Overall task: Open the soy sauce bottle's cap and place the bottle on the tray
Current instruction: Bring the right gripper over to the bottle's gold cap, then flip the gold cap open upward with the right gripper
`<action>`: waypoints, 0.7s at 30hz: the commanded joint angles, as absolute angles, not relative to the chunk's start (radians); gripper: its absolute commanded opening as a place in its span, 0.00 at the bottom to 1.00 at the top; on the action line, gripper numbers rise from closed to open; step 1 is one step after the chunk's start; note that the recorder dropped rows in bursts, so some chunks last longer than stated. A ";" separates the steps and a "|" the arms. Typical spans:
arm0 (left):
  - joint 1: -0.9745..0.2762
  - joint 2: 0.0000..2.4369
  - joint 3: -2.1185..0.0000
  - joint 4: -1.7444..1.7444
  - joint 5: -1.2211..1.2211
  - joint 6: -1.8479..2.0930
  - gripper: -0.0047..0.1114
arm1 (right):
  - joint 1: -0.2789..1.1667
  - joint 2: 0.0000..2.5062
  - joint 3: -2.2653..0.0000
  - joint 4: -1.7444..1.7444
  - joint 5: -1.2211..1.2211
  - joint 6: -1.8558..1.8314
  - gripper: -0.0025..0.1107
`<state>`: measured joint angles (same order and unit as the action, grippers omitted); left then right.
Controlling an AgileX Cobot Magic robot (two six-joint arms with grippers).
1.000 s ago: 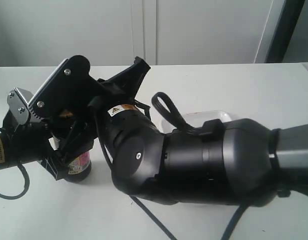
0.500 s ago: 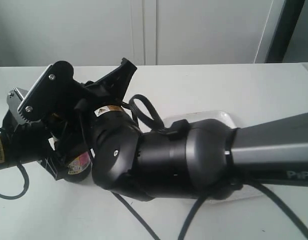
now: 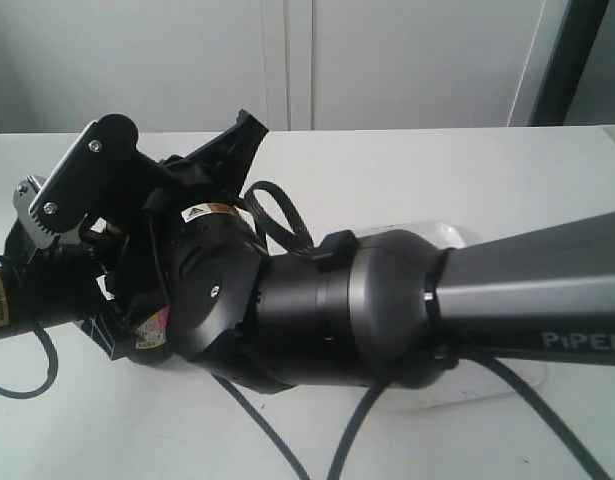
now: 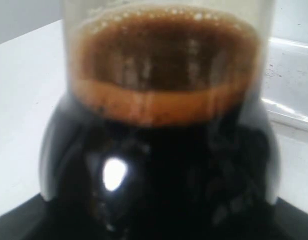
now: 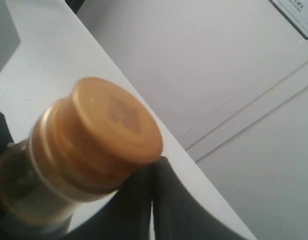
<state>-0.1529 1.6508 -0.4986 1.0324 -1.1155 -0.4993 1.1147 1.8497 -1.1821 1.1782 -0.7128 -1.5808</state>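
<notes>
Prying at the cap (image 5: 111, 125) risks tipping the soy sauce bottle (image 4: 159, 150); left gripper apparently clamps it, right gripper's fully shut.

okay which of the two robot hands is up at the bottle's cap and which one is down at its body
The right hand is at the cap, a dark finger touching under its rim. The left hand is low at the soy sauce bottle, whose dark body fills its wrist view.

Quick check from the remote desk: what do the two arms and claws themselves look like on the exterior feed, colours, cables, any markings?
The right arm is glossy black at its rounded joints, with a grey forearm lettered "PiPER", a yellow warning sticker and looping black cables. A silver screwed plate shows at far left.
</notes>
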 commanded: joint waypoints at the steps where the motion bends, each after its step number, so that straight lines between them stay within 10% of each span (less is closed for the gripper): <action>1: -0.156 1.647 -0.500 1.060 -1.098 -0.493 0.04 | 1.117 1.849 -1.188 1.178 -0.695 -1.593 0.02; 21: -0.156 1.647 -0.500 1.065 -1.088 -0.493 0.04 | 1.145 1.846 -1.473 1.265 -0.693 -1.816 0.02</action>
